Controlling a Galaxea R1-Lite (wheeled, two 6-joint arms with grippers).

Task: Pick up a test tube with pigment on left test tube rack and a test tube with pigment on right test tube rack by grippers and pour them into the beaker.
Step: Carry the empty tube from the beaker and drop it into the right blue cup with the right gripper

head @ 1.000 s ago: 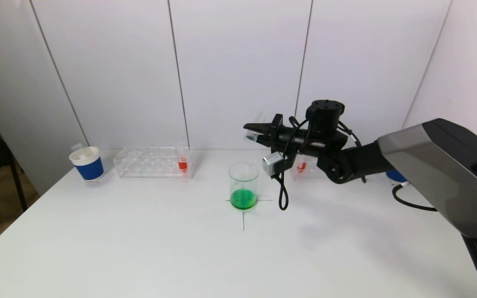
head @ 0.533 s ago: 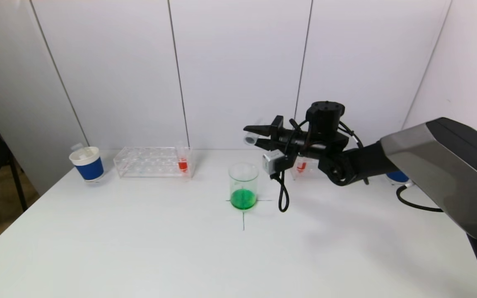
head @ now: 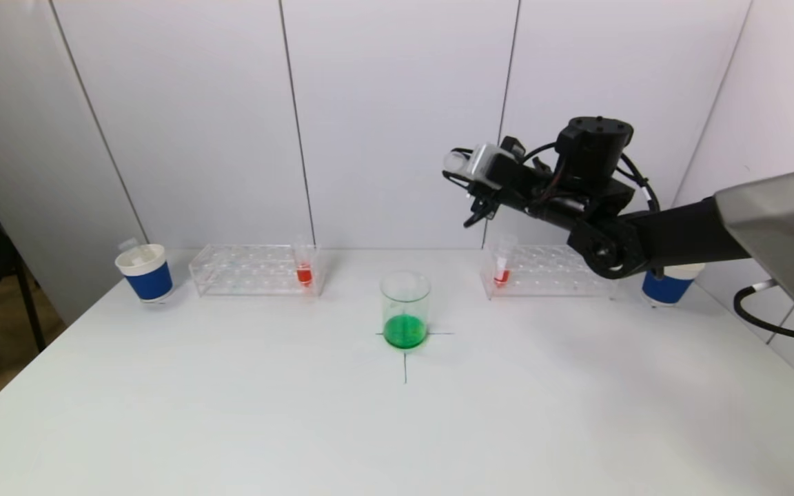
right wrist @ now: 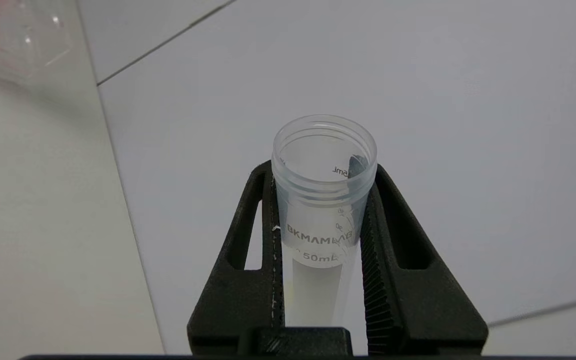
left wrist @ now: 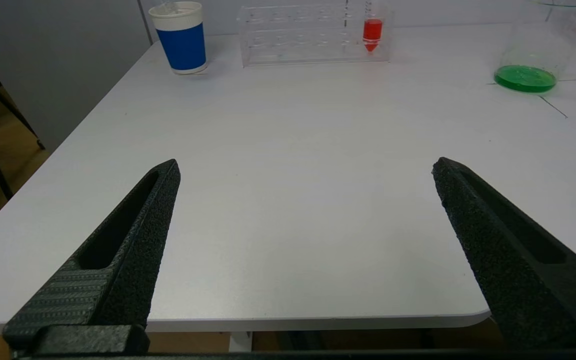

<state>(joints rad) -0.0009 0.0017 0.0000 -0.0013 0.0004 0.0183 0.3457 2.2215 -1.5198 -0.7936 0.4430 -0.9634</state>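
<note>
Head view shows the right gripper [head: 453,167] raised high over the table [head: 231,413], above the inner end of the right test tube rack [head: 548,272] and near the back wall. Its jaws are closed on a clear empty test tube [head: 453,162], which looks to be lying roughly level, though its exact tilt is hard to read from here. In the right wrist view the same test tube [right wrist: 324,200] sits clamped between the two black fingers [right wrist: 248,260], its open mouth pointing toward the camera and no pigment visible inside.

The beaker [head: 405,308] stands on a cross mark in the middle of the table, with green liquid in its bottom. The left test tube rack [head: 256,269] runs along the table's far edge on the left and holds one tube of red pigment [head: 304,265] at its inner end. The right test tube rack lies along the far edge on the right, with a tube of red pigment [head: 502,265] at its inner end. A blue paper cup [head: 144,272] stands near the far left corner, and a second blue cup [head: 667,286] stands beyond the right rack's outer end.

The left gripper [left wrist: 305,175] is parked low by the table's near left edge, jaws spread wide and holding nothing.
</note>
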